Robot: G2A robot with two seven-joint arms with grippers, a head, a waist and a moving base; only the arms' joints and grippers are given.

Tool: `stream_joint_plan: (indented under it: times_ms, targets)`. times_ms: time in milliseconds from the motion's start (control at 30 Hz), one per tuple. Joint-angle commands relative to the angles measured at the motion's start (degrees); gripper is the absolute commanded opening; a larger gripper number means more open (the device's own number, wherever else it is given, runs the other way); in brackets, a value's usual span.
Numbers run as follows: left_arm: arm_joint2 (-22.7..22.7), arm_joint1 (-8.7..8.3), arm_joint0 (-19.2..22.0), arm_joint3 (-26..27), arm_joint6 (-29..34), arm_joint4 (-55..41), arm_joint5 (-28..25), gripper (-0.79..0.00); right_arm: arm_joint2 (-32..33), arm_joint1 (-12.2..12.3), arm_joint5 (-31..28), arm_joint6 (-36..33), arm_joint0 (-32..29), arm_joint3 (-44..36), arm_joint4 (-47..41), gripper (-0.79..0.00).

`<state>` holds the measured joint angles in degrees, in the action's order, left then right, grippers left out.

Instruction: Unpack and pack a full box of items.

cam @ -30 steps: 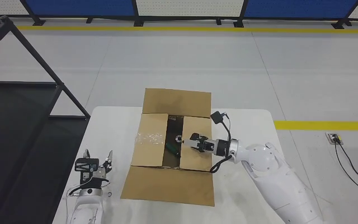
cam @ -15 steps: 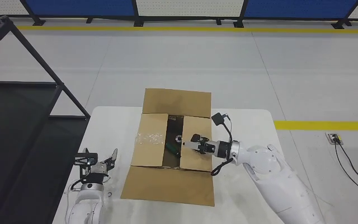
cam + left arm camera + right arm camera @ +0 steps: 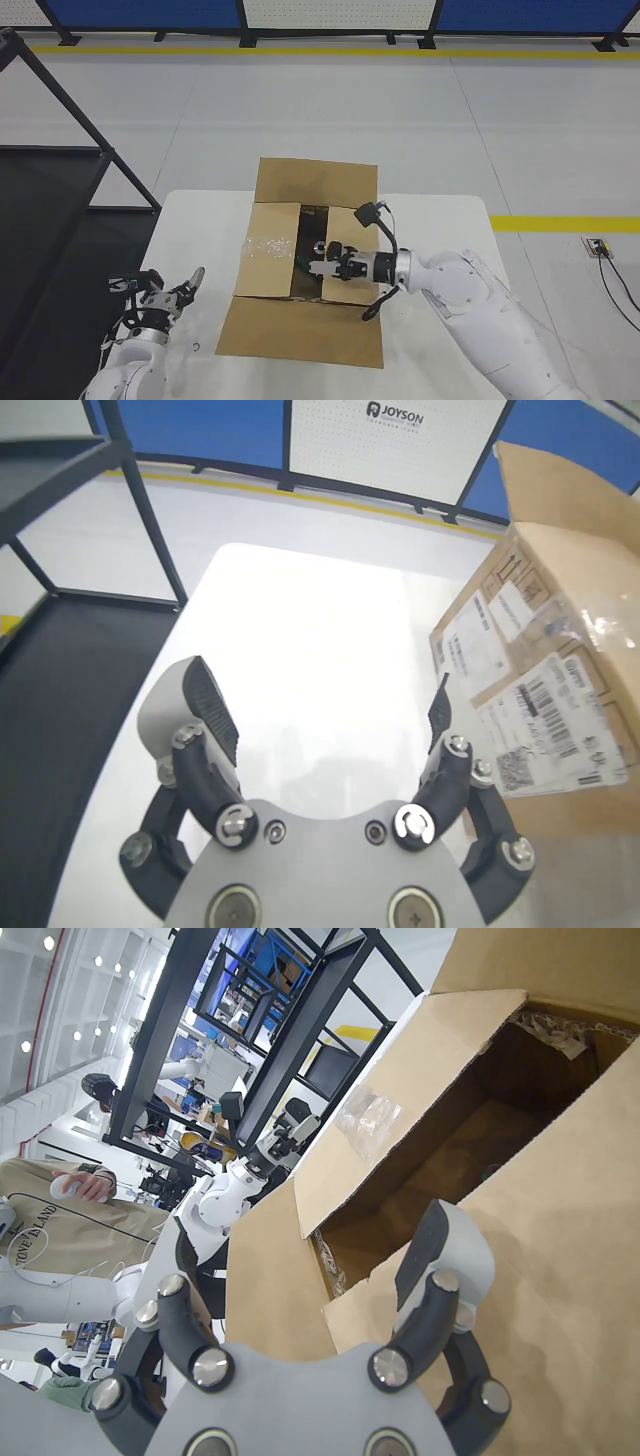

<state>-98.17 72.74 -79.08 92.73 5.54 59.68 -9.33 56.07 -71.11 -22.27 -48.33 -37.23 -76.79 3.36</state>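
Right pincer [image 3: 320, 257] sits open at an inner flap [image 3: 345, 290] of the cardboard box [image 3: 300, 335], likely to spread it, while left pincer [image 3: 320, 680] waits open over the bench [image 3: 310, 600].

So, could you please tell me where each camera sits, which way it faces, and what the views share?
Top view: on the robot above its arms, looking down at the table and cardboard box; both arms show, right gripper at the box's opening, left gripper beside the box.
Left wrist view: on the left wrist, facing along the table past its open fingers, box's labelled side alongside.
Right wrist view: on the right wrist, facing into the box's opening; both own fingers show.
Shared: all three show the box.
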Motion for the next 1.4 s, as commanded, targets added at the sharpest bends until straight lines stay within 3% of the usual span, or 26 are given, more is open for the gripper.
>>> stream_joint_plan:
  times_ms: [0, 200, 333, 500, 833, 933, 1133, 1267, 1367]
  targets:
    - [-1.37, -0.14, -0.7, 1.22, 0.9, -3.03, -1.33, 0.0, -0.47, -0.14, -0.35, 0.21, 0.35, -0.06, 0.4, 0.0]
    - [-1.88, -0.26, -2.47, 5.4, 0.76, -3.53, -1.04, 0.0, -2.16, -0.74, -0.58, 1.27, 2.26, -0.33, 2.52, 0.0]
    - [-2.9, -0.39, -3.92, 8.21, 4.02, -7.51, -1.87, 0.0, -3.13, -1.06, -1.05, 3.84, 3.6, -0.58, 7.32, 0.0]
    - [-2.9, -0.39, -3.92, 8.21, 4.02, -7.51, -1.87, 0.0, -4.46, -1.18, 4.6, 11.61, 2.28, -3.96, 20.88, 0.0]
    - [-2.91, -0.38, -3.98, 8.17, 3.8, -7.41, -1.55, 0.0, -4.67, -1.23, 5.59, 12.6, 1.44, -4.33, 21.65, 0.0]
    - [-2.25, -0.41, -4.15, 8.41, 2.25, -5.15, -0.97, 0.0, -7.37, -1.55, 6.72, 15.3, 1.74, -7.5, 31.33, 0.0]
    - [-1.08, -0.22, -5.58, 9.59, -2.64, -1.77, 1.95, 0.0, -14.28, -2.04, 17.73, 24.74, -1.29, -16.44, 62.17, 0.0]
    - [-1.86, -0.17, -6.84, 10.31, -3.77, -3.56, 2.2, 0.0, -19.96, -3.43, 31.88, 23.19, -2.92, -18.6, 80.14, 0.0]
    - [-2.26, -0.2, -7.32, 10.64, -3.79, -4.2, 2.14, 0.0, -22.85, -5.21, 41.18, 19.64, -3.08, -18.46, 86.95, 0.0]
